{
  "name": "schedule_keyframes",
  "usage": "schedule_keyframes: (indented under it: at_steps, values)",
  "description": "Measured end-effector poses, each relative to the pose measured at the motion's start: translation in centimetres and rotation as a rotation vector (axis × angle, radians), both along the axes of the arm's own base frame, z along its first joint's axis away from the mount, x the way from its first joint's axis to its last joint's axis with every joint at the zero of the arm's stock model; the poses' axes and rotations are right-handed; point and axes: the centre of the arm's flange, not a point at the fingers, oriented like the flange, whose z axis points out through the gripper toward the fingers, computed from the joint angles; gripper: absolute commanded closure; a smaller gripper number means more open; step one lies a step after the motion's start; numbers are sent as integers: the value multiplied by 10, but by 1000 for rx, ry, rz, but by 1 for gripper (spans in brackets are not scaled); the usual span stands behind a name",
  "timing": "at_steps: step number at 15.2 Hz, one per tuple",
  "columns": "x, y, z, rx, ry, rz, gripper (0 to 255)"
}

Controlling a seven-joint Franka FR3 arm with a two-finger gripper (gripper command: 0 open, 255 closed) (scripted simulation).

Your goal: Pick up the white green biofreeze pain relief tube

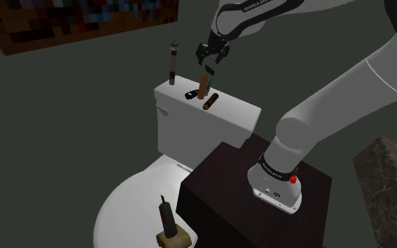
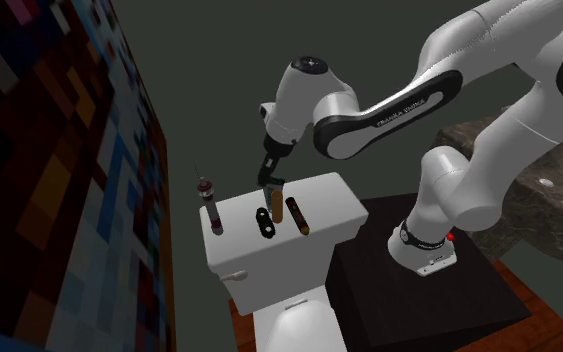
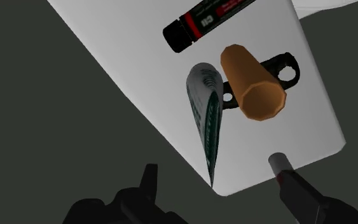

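Toilet tank (image 1: 232, 120), shoulder view. At its 9 o'clock end stands a tall dark-red stick (image 1: 172, 67). Toward 3 o'clock follow a flat black looped piece (image 1: 190, 94), an upright brown cylinder (image 1: 202, 86) and a lying black stick (image 1: 211, 101). The white-green tube (image 3: 206, 114) stands upright just beside the cylinder, at its 1 o'clock, thin end up. The gripper (image 1: 214, 62) hangs right above it. Its fingers are wide apart on either side of the thin end, not touching it.
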Motion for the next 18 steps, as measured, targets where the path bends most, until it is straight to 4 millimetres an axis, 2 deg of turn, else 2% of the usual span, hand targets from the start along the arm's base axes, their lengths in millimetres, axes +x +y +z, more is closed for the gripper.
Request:
schedule_keyframes:
  at_steps: [7,8,18]
  values:
    - [2,-4,-35,-1,-6,-12,0]
    - [2,-3,-38,-1,-6,-12,255]
    - [2,-3,-40,-1,-8,-12,255]
